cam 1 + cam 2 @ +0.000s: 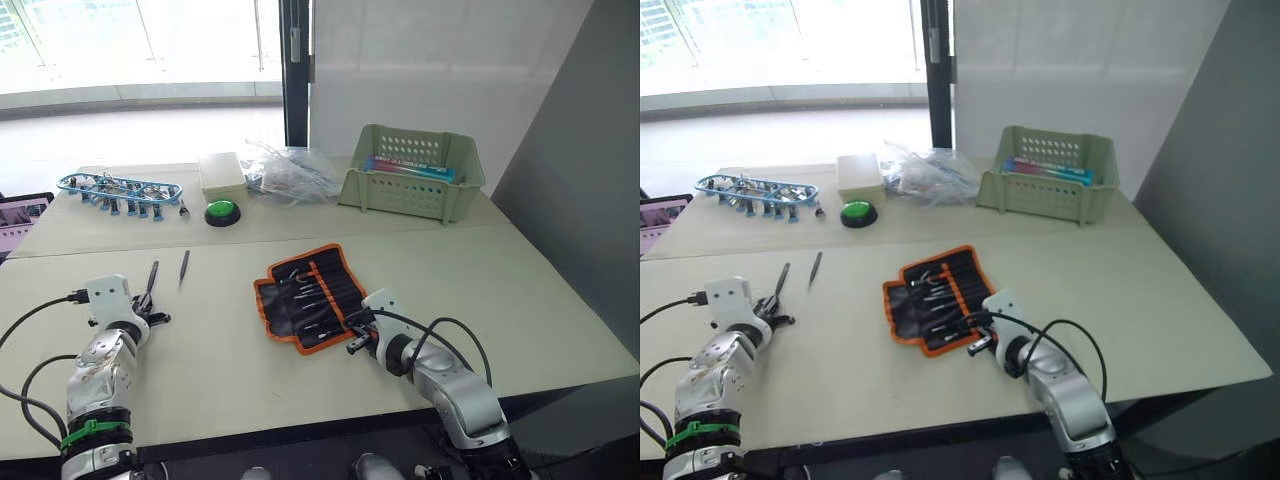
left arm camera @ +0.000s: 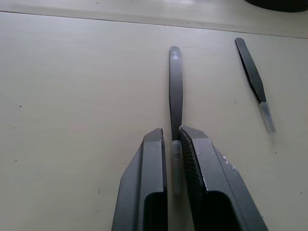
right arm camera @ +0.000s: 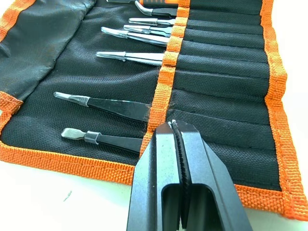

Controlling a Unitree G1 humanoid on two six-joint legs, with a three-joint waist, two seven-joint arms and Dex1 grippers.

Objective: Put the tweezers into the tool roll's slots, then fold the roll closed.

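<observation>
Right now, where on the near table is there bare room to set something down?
Free: the pale tabletop between the left gripper and the orange-trimmed black fabric tool roll, and right of the roll. Crowded: the far table, around the pale green perforated basket and blue-framed rack.

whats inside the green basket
Inside the basket, a flat blue and pink pack lies along the back wall. The front wall covers the basket's floor, so anything lower down can't be seen.

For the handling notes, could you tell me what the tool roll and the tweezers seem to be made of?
Tool roll: black woven fabric, matte, with visible weave and stitched orange webbing trim. Tweezers: likely metal, smooth satin black coating with a soft sheen; clear tip caps.
</observation>
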